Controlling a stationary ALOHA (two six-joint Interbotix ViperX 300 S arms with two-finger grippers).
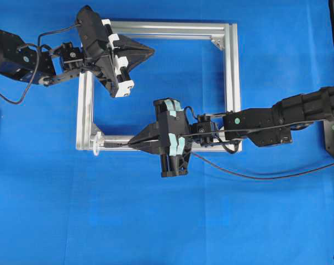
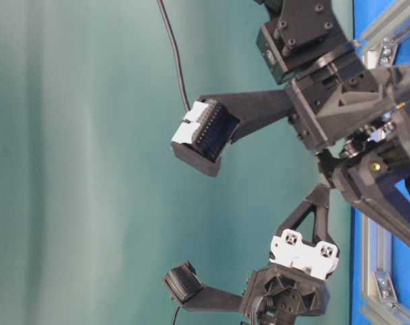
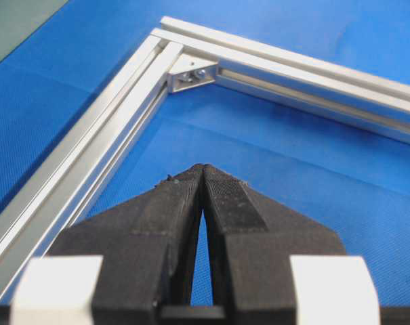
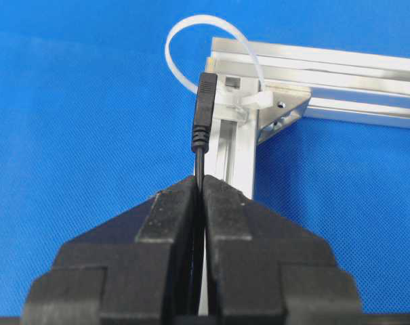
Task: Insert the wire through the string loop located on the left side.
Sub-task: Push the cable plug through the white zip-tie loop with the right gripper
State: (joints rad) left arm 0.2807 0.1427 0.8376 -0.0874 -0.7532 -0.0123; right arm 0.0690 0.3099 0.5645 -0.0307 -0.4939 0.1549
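Observation:
My right gripper [image 1: 131,143] is shut on the thin black wire [image 4: 200,159] just behind its plug [image 4: 204,112]. The plug points left along the frame's near bar, and its tip is right at the whitish string loop [image 4: 205,19], which stands at the frame's lower left corner [image 1: 95,148]. I cannot tell whether the tip has entered the loop. The rest of the wire [image 1: 255,176] trails right across the cloth. Over the frame's upper left part, my left gripper [image 1: 153,51] is shut on nothing, its fingertips [image 3: 218,183] pressed together.
The square aluminium frame [image 1: 172,27] lies flat on a blue cloth, with triangular corner brackets [image 3: 191,73] inside its corners. The right arm [image 1: 299,110] reaches in over the frame's right bar. The table-level view shows only parts of the arms and of the frame.

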